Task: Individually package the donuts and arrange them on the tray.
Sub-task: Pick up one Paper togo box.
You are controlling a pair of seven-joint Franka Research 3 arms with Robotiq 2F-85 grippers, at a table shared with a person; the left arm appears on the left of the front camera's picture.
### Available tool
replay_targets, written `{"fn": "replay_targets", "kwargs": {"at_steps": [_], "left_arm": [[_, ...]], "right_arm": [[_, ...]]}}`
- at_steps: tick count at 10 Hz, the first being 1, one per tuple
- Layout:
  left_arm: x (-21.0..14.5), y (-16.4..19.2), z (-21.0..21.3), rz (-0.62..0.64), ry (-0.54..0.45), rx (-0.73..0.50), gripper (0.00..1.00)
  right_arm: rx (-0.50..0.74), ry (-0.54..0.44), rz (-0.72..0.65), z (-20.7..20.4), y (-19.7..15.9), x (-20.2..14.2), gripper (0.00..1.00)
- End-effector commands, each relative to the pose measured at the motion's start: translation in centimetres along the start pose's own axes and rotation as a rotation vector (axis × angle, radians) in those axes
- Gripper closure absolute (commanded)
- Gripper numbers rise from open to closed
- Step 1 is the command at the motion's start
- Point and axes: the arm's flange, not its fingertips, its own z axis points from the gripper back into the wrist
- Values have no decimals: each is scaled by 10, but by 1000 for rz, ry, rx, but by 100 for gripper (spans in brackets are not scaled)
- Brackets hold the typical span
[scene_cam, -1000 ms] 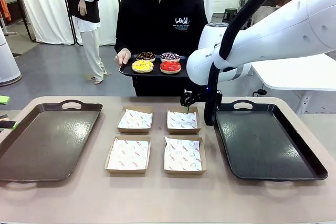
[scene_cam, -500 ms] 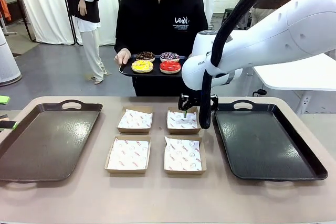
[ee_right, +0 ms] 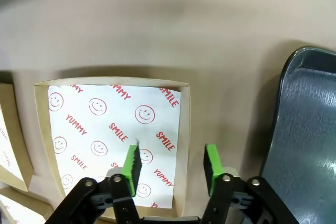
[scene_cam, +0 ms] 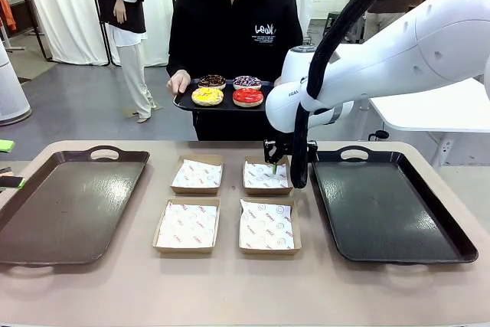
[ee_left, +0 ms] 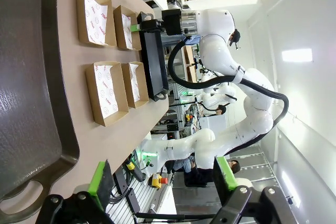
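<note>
Over the last second the right gripper [scene_cam: 274, 165] has eased down onto the far right box [ee_right: 105, 124] and begun narrowing. Its pads now straddle the box's right wall, one over the printed paper and one outside, with gaps either side, so nothing is gripped yet. We judge it means to take that box for filling. The donuts [scene_cam: 228, 91] have stayed on the small tray [scene_cam: 184, 103] the person holds beyond the surface [scene_cam: 230, 289]. The left gripper [ee_left: 163, 178] hangs wide open, empty. From the front the arm hides the box's right edge, so we cannot tell whether a pad touches the cardboard.
</note>
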Motion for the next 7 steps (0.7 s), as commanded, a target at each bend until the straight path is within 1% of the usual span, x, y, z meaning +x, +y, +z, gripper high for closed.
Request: {"fn": "replay_targets", "kwargs": {"at_steps": [1, 2, 3, 4, 7], "left_arm": [[0, -1, 1, -6, -8, -14, 0], [0, -1, 1, -6, -8, -14, 0], [0, -1, 1, -6, -8, -14, 0], [0, -1, 1, -6, -8, -14, 0], [0, -1, 1, -6, -8, -14, 0]], "right_arm": [[2, -5, 3, -4, 1, 6, 100], [2, -1, -2, -4, 0, 6, 100], [1, 4, -6, -5, -1, 6, 96], [1, 7, -8, -6, -1, 6, 100], [3, 8, -29, -6, -2, 7, 100]]}}
